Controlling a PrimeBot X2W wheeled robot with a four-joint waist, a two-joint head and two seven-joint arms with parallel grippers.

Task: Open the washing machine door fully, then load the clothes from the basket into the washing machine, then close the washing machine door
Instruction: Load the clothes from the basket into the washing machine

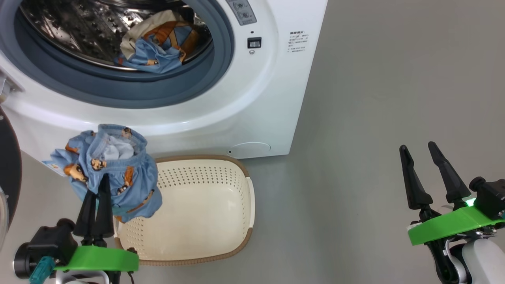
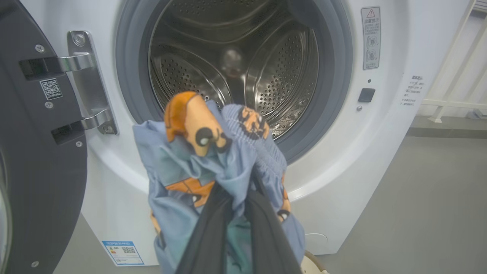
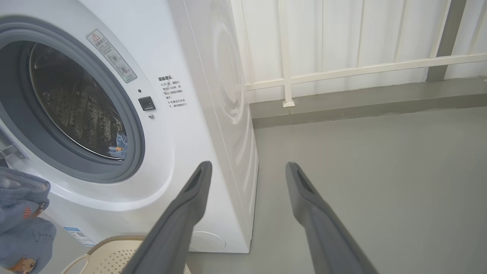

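Our left tool (image 1: 98,185) is pinched shut on a blue bear-print garment (image 1: 118,177), hanging over the left rim of the basket (image 1: 205,213). Drum mouth (image 1: 79,39) sits dead ahead on the far side, higher up. We judge the left arm nearer. The right tool (image 1: 417,146) gapes empty, well off right.

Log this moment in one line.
door open | left fingers shut on blue garment, lifted before drum | right fingers open, empty | other clothes inside drum | basket looks empty
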